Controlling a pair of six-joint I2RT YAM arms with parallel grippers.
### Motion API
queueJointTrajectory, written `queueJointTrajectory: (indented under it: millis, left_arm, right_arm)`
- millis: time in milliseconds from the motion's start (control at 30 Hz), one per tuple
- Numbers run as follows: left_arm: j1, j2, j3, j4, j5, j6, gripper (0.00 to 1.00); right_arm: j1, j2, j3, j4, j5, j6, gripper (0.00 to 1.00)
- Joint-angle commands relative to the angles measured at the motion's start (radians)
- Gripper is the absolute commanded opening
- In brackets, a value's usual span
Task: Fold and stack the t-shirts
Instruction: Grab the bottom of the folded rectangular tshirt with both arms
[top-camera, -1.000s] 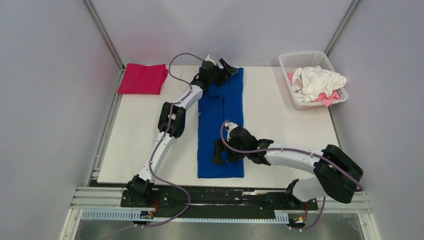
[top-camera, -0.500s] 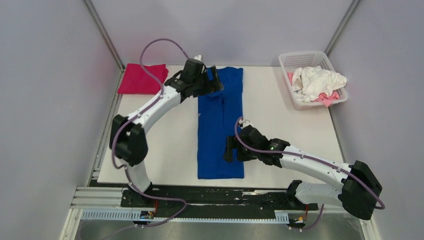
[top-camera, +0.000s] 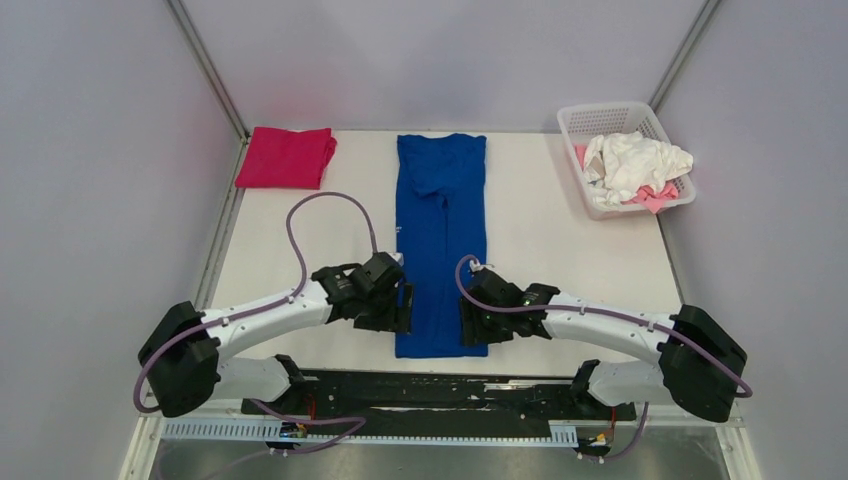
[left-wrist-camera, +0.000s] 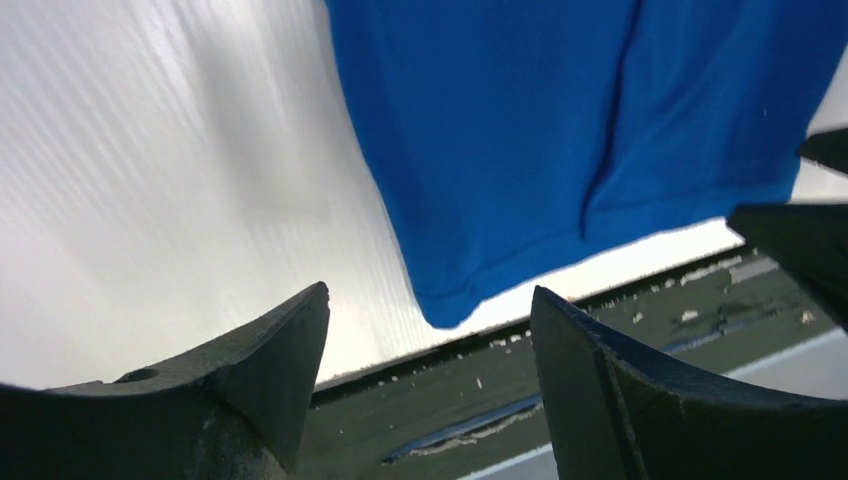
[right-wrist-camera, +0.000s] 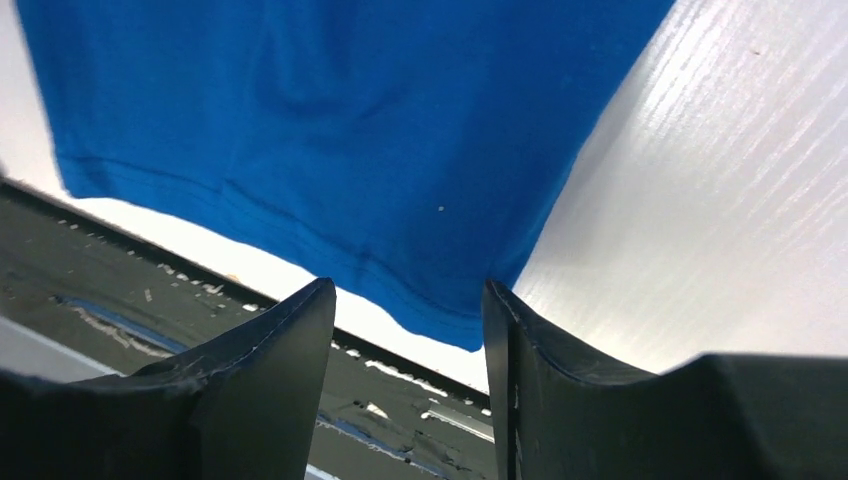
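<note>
- Top external view: the royal-blue t-shirt (top-camera: 441, 240) lies as a long narrow strip down the middle of the table (top-camera: 570, 250), collar end far from the arms, hem close to the near edge.
- The left gripper (top-camera: 398, 308) sits at the blue tee's near-left hem corner and the right gripper (top-camera: 472, 322) at its near-right hem corner.
- Left wrist view: jaws apart, nothing clamped. The hem corner shows in the gap.
- Right wrist view: jaws apart too, with a narrower gap. The hem corner is at its right-hand edge, and I see no pinch.
- My read is that you're about to pinch both hem corners and fold the hem up toward the collar.
- The strip looks layered, so get a finger under every layer before you close, or the bottom layer stays on the table.
- Both hem corners come close to the table's near edge, which should help you slip a finger under.
- Close both sides together and lift level. Hold the arms a strip's width apart so the cloth neither sags nor skews.
- The magenta t-shirt (top-camera: 287, 157), folded, lies left of the blue tee's collar end. That's probably where the stack goes.
- The white basket (top-camera: 575, 125), right of the collar end, holds the white t-shirt (top-camera: 635, 160) and the pale pink t-shirt (top-camera: 655, 197).
</note>
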Motion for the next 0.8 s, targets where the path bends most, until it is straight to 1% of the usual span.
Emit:
queueJointTrajectory:
  millis: [0,133,200,267,333,400,433,467,500,533,600,667,767]
  left_arm:
    - [-0.059,-0.052,-0.078,0.088,0.110,-0.092,0.79]
    - [-0.091,-0.012,-0.107,0.149,0.114,-0.122,0.76]
    - [-0.095,0.014,-0.114,0.178,0.115,-0.130,0.73]
    - [-0.098,0.045,-0.109,0.193,0.114,-0.135,0.69]
    - [-0.107,0.075,-0.103,0.192,0.105,-0.141,0.64]
    - [-0.115,0.102,-0.097,0.177,0.091,-0.147,0.56]
    - [-0.120,0.117,-0.095,0.171,0.083,-0.150,0.49]
    - [-0.123,0.128,-0.094,0.162,0.077,-0.152,0.46]
    - [-0.130,0.136,-0.094,0.156,0.066,-0.154,0.38]
    - [-0.131,0.140,-0.090,0.134,0.054,-0.156,0.33]
    - [-0.133,0.145,-0.083,0.090,0.015,-0.165,0.11]
    - [-0.134,0.134,-0.083,0.055,-0.025,-0.182,0.00]
    - [-0.134,0.109,-0.096,0.020,-0.048,-0.194,0.00]
  right_arm:
    - [0.013,0.044,0.016,-0.026,0.037,0.028,0.54]
    - [0.016,0.065,0.006,-0.026,0.051,0.044,0.52]
    - [0.018,0.077,0.011,-0.025,0.063,0.047,0.51]
    - [0.021,0.084,0.016,-0.026,0.072,0.048,0.47]
    - [0.023,0.089,0.016,-0.026,0.074,0.053,0.41]
    - [0.024,0.090,0.013,-0.025,0.072,0.059,0.37]
    - [0.024,0.089,0.010,-0.026,0.073,0.062,0.34]
    - [0.024,0.088,0.007,-0.025,0.072,0.065,0.31]
    - [0.024,0.088,0.004,-0.027,0.075,0.071,0.29]
    - [0.024,0.087,0.002,-0.030,0.078,0.075,0.27]
    - [0.024,0.084,0.000,-0.047,0.093,0.089,0.19]
    - [0.024,0.075,0.000,-0.073,0.110,0.101,0.17]
    - [0.024,0.054,-0.003,-0.133,0.139,0.125,0.11]
